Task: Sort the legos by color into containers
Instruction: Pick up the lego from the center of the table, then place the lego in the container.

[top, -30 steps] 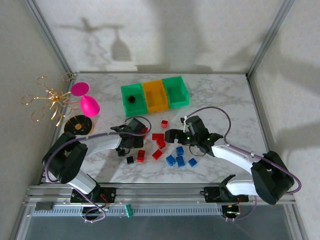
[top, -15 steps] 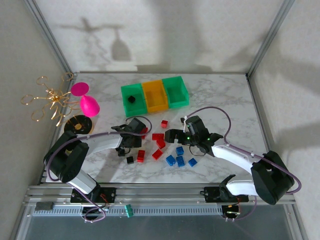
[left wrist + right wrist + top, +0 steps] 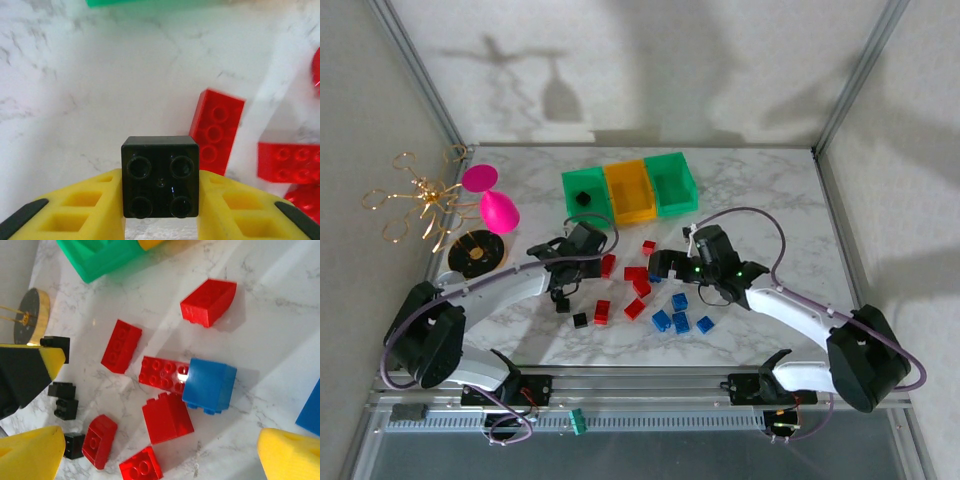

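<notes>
The left gripper (image 3: pixel 160 194) pinches a black brick (image 3: pixel 160 176) by its two sides between yellow fingers (image 3: pixel 85 210), studs facing the wrist camera, above the marble table (image 3: pixel 760 190). Red bricks (image 3: pixel 216 132) lie just beyond it. The right gripper (image 3: pixel 161 436) stands spread wide and holds nothing, poised over a blue brick (image 3: pixel 209 385) that rests against a red brick (image 3: pixel 160 374). The three joined containers (image 3: pixel 629 190) sit at the far side of the table, with another black piece (image 3: pixel 583 198) in the left green bin (image 3: pixel 572 215). Other red, blue and black legos (image 3: pixel 680 322) lie scattered between the two arms. A second ago the left jaws stood wider and lower among the bricks. They have since closed and shifted toward the bins, while the right gripper has barely moved.
</notes>
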